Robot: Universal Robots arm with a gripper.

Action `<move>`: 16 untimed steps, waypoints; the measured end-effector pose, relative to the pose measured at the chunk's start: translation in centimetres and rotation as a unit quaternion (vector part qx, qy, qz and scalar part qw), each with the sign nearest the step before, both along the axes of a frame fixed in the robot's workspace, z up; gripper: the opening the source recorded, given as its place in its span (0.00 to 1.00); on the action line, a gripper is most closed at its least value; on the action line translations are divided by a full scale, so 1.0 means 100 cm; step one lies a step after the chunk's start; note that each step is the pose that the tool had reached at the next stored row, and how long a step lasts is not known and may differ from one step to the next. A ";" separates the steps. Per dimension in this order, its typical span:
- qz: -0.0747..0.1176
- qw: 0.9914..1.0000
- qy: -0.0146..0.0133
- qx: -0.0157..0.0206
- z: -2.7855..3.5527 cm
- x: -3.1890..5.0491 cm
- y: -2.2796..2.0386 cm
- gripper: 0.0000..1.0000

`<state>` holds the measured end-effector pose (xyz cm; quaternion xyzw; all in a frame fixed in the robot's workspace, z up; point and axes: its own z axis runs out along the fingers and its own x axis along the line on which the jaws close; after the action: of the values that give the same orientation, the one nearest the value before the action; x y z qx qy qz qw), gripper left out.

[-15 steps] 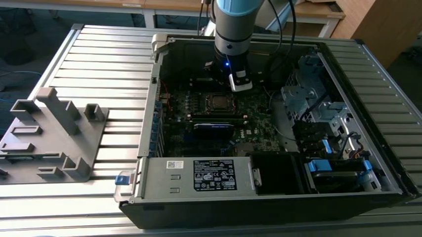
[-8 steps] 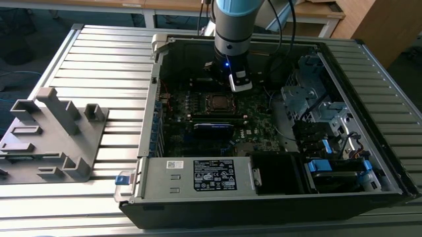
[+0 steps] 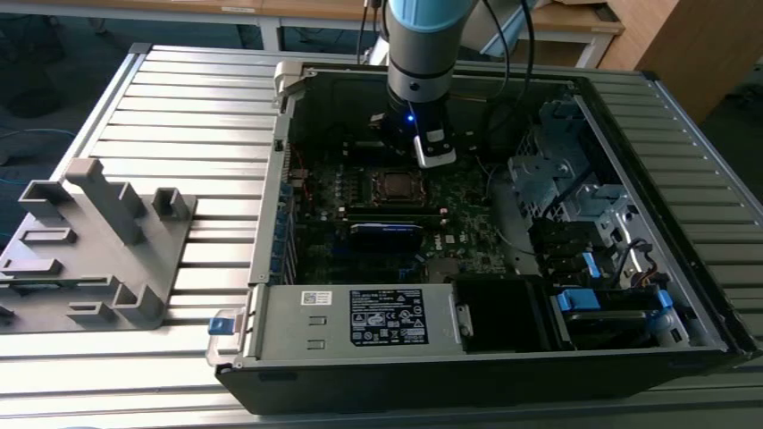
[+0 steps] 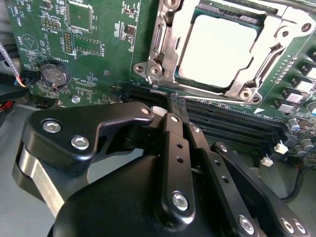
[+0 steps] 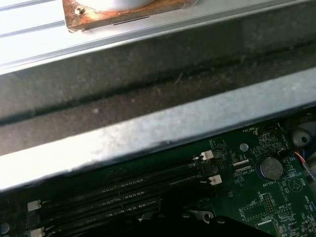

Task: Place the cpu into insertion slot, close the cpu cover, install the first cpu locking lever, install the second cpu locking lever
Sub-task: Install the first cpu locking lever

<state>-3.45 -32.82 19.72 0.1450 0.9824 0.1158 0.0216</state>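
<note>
Inside the open computer case (image 3: 272,223) on the slatted table (image 3: 179,107), the exterior view shows the arm (image 3: 420,45) reaching down over the motherboard (image 3: 471,228). Its gripper (image 3: 433,154) hangs just beside the insertion slot (image 3: 375,183), a little to the exterior view's right of it. A grey power-supply box (image 3: 357,317) lies well apart from the slot, at the near end of the case. A grey plastic stand (image 3: 102,241) sits on the table, well apart from the slot, toward the exterior view's left.

In the second wrist view the cpu (image 4: 217,49) lies flat in the slot, its pale metal face showing through the window of the cpu cover (image 4: 170,54). The cover lies down around it. The black fingers (image 4: 174,143) are pressed together, and their tip sits just beside one corner of the slot, close to a thin metal lever end (image 4: 151,81); I cannot tell whether they touch it. Long black memory slots (image 4: 227,123) run right beside the slot, under the gripper's tip.

In the first wrist view a grey case wall (image 5: 148,133) runs along the far side of the memory slots, and a coin battery (image 5: 269,168) sits on the board near their ends.
</note>
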 end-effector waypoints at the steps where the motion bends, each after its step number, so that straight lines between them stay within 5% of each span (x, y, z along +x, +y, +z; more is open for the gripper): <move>1: 0.000 1.000 -0.001 0.000 -0.0001 0.0000 -0.0001 0.11; 7: 0.000 1.000 -0.004 -0.004 -0.0002 -0.0001 -0.0003 0.11; 11: 0.000 1.000 -0.008 -0.012 -0.0003 -0.0002 -0.0006 0.11; 13: 0.000 1.000 -0.011 -0.013 -0.0012 -0.0007 -0.0008 0.11; 16: 0.000 1.000 -0.012 -0.012 -0.0012 -0.0007 -0.0007 0.11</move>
<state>-3.53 -32.89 19.60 0.1432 0.9835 0.1054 0.0347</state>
